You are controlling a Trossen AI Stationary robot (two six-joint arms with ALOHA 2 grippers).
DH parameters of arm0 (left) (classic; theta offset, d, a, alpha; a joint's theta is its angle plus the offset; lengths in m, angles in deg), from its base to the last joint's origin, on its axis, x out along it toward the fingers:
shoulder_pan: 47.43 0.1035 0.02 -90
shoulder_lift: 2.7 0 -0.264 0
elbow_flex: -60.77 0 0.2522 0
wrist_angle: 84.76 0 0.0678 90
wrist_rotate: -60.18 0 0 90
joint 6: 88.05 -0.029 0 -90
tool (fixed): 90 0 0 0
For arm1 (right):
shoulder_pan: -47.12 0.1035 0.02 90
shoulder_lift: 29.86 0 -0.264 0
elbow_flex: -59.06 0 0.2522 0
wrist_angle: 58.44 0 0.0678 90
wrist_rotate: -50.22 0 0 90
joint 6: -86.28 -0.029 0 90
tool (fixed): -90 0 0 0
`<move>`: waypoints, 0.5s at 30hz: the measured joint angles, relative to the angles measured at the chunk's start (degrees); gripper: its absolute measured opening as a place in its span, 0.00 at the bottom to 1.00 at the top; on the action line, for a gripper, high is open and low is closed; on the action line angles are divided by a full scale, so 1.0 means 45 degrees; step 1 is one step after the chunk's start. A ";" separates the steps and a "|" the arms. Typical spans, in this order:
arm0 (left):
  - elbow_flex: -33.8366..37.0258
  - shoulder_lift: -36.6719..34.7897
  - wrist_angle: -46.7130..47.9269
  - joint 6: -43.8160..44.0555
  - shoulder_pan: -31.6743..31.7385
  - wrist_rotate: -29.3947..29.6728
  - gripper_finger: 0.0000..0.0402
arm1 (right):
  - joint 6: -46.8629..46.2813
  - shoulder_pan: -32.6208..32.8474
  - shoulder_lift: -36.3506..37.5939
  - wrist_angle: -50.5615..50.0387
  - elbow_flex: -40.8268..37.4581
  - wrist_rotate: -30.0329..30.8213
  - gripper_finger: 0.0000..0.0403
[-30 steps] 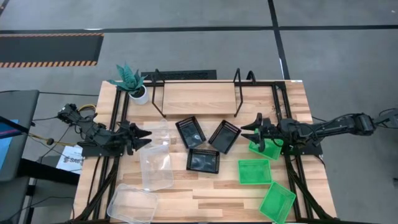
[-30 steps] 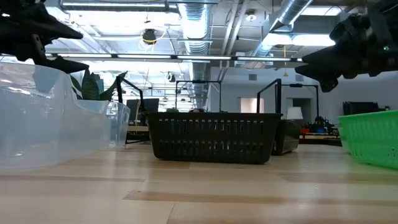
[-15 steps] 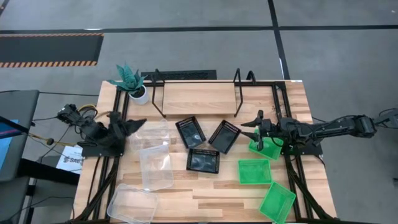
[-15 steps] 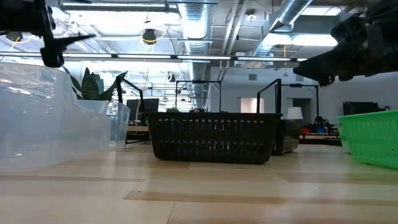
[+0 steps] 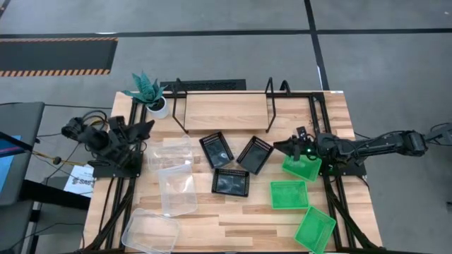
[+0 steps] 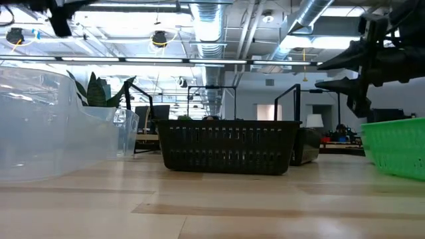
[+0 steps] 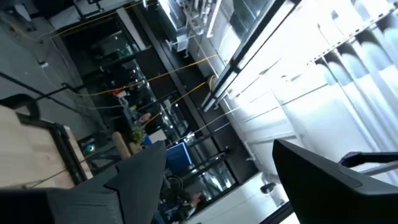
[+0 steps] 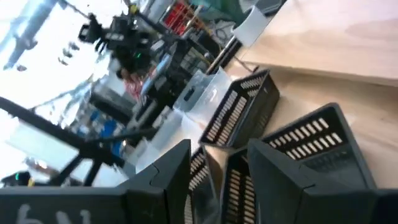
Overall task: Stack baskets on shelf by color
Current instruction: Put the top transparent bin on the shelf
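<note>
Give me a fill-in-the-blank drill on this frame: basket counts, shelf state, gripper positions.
1. The low shelf with the light wooden board holds ____ baskets.
2. The right gripper hangs open over the edge of a bright ____ plastic basket.
3. The three black mesh-sided baskets lie between the clear translucent baskets and the ____ ones.
4. The left gripper is open near the table's left edge, holding ____.

Missing words: no; green; green; nothing

Industrial lab, exposed ducts, hazard-striped floor
</note>
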 joint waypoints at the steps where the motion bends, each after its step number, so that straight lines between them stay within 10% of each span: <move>1: -0.0394 0.0306 0.0311 -0.0070 0.0000 -0.0209 0.71 | -0.0236 -0.0045 0.0000 0.0240 0.0000 0.0054 0.46; 8: -0.3880 0.3210 0.5333 0.0794 0.0000 -0.0900 0.71 | -0.0566 -0.0110 0.0004 0.2817 0.0712 0.0150 0.46; 15: -0.7588 0.5553 1.2908 0.4862 0.0000 -0.1435 0.71 | 0.3930 0.0585 -0.1811 -0.1861 0.5889 0.0168 0.46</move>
